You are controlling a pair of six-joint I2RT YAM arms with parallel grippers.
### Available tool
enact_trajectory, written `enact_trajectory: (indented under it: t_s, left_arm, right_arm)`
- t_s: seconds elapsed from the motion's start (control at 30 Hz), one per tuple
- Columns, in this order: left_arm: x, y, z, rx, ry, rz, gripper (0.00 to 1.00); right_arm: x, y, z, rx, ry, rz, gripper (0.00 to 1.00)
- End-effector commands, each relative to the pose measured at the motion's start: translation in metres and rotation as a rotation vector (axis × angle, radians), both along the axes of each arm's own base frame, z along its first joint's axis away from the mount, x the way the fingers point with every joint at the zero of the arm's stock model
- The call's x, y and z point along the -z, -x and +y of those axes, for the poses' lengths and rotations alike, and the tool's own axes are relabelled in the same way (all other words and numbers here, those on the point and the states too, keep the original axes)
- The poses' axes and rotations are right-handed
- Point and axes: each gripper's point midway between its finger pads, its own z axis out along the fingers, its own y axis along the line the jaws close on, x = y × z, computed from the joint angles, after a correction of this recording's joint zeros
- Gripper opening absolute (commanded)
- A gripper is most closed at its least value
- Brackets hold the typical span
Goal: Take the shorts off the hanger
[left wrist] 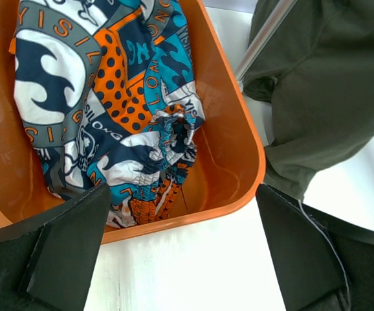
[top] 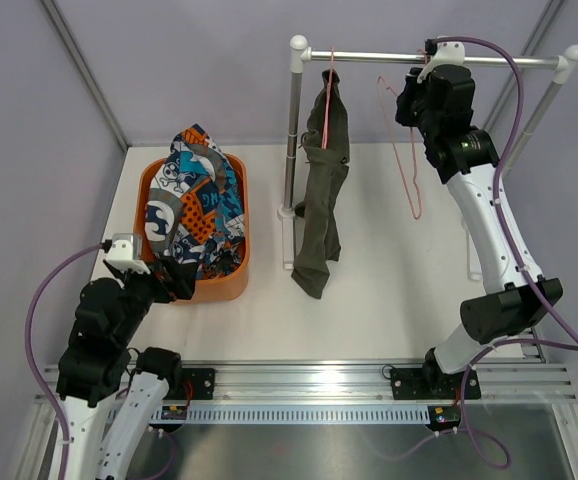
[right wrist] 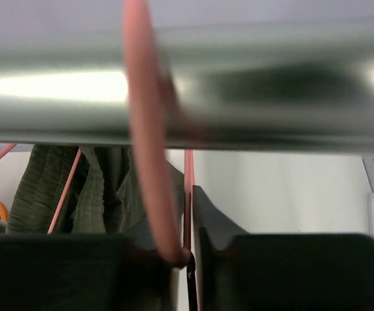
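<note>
Across the white counter stands a clothes rack whose metal rail runs between two white-capped posts at the far side. Left of the rack sits an orange bin, its near wall close to the left arm.

On the rail's left part hang the olive-green shorts. They droop long and narrow from a pink hanger, and their lower end reaches down to the counter beside the rack's left post. Inside the bin lie the printed shorts, a rumpled heap of blue, orange, white and black that fills most of it and rises above the far rim. They are clear of any hanger.

Near the bin's front wall hovers the left end effector. Its fingers are spread wide and hold nothing, with the bin's near rim and the edge of the printed cloth showing between them.

Up at the rail, right of the olive-green shorts, is the right end effector. Its jaws are drawn close together, with the hook of a second, empty hanger caught in the narrow gap. That hook curves over the rail in the right wrist view, and the hanger's thin pink frame hangs bare below it.
</note>
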Motion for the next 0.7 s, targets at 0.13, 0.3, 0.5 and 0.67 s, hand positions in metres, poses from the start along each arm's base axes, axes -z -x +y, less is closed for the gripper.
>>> enact_trajectory:
  t_s: [0.13,0.3,0.5,0.67]
  left_arm:
    - [-0.012,-0.007,0.011,-0.076,0.023,-0.092,0.99]
    - [-0.012,-0.005,0.013,-0.087,0.026,-0.104,0.99]
    - [-0.012,-0.005,0.014,-0.089,0.027,-0.109,0.99]
    - [-0.012,-0.004,0.014,-0.092,0.028,-0.111,0.99]
  right_arm:
    - [-0.017,0.022,-0.017,0.066,-0.028,-0.012,0.44]
    - [-0.032,0.040,-0.024,0.094,-0.051,-0.025,0.48]
    - [-0.059,0.078,-0.028,0.102,-0.093,-0.079,0.55]
    - [-0.085,0.115,-0.010,0.075,-0.088,-0.134,0.57]
